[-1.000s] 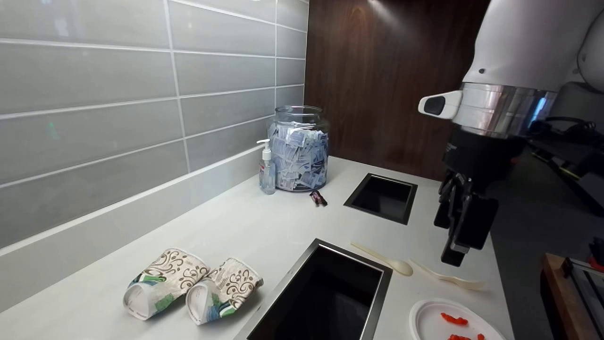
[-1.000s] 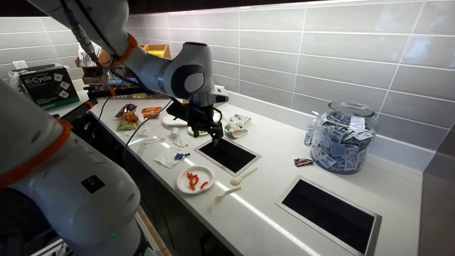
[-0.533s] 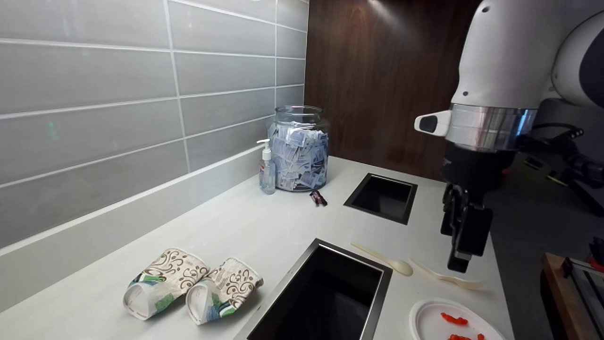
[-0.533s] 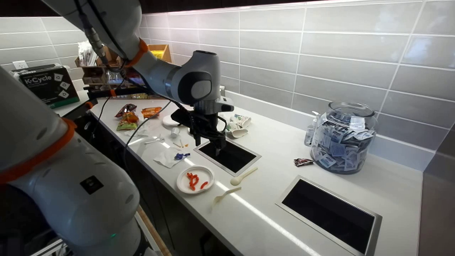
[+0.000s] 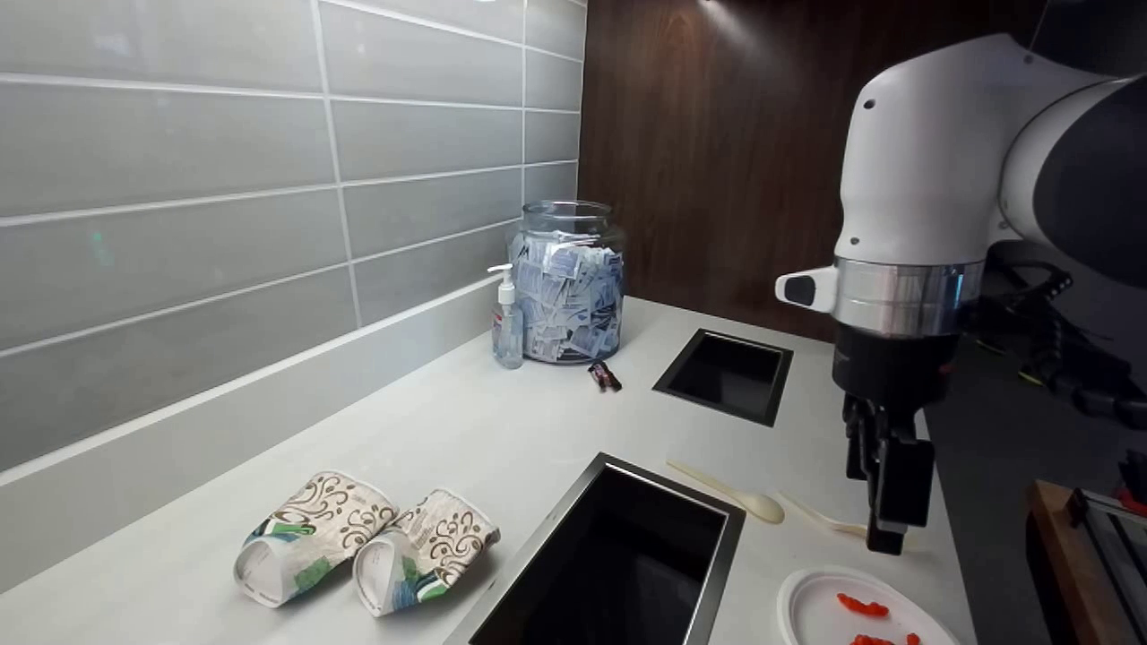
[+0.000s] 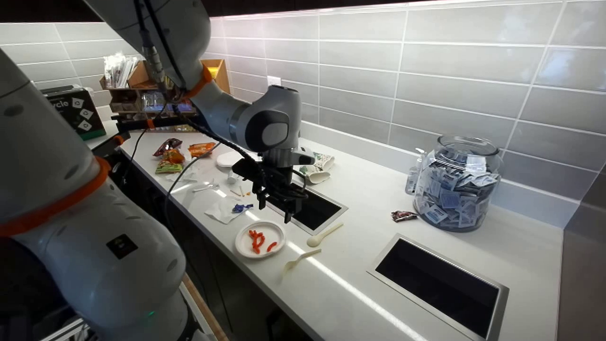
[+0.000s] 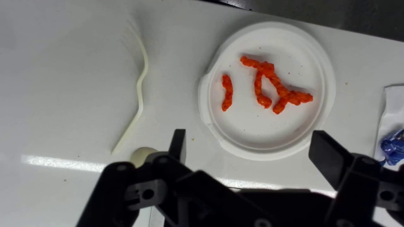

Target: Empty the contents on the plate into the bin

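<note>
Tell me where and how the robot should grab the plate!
Probably by the raised rim of the plate, on the side facing the bin. Come down from above, with the open gripper turned so one jaw goes inside, one outside. The plate lies flat, and the red snacks lie away from that side.

Gray tile wall meets dk wood panel above white ctr w/ light streak.
</note>
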